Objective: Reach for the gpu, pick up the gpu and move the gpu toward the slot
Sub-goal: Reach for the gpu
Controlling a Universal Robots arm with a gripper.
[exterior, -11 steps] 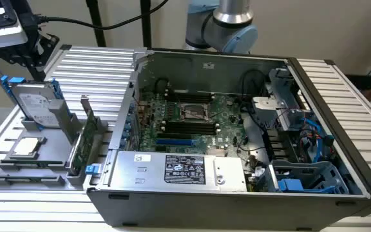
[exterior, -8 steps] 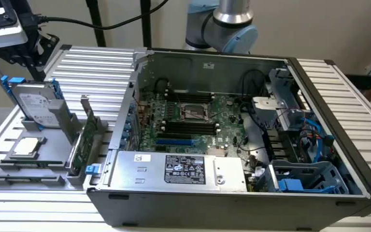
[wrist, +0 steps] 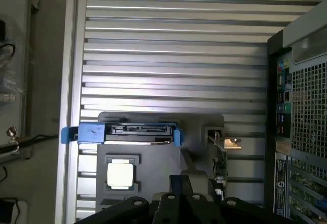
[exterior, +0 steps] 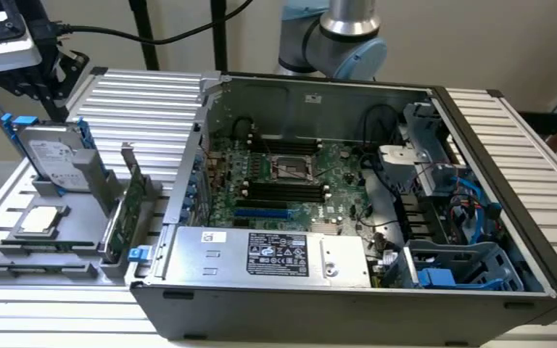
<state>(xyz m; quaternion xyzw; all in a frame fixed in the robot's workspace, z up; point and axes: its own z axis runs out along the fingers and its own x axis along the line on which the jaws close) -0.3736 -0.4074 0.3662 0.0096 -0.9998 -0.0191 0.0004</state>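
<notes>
The gpu (exterior: 128,206) is a thin green card with a silver bracket, standing on edge in the grey holder (exterior: 75,272) at the exterior view's left, beside the open computer case. In the wrist view the gpu (wrist: 220,157) appears edge-on, just beside my fingers. My gripper (exterior: 54,90) hangs high above the holder's far end, over the hard drive, well apart from the card. Seen from the wrist, my gripper (wrist: 180,180) is shut with nothing in it. A blue slot (exterior: 262,214) lies on the motherboard inside the case.
A silver hard drive with blue rails (exterior: 54,156) and a small square silver chip (exterior: 41,220) share the holder. The open computer case (exterior: 356,290) holds a power supply (exterior: 269,254), cables and drive cages. The ribbed metal table (exterior: 143,94) surrounds everything.
</notes>
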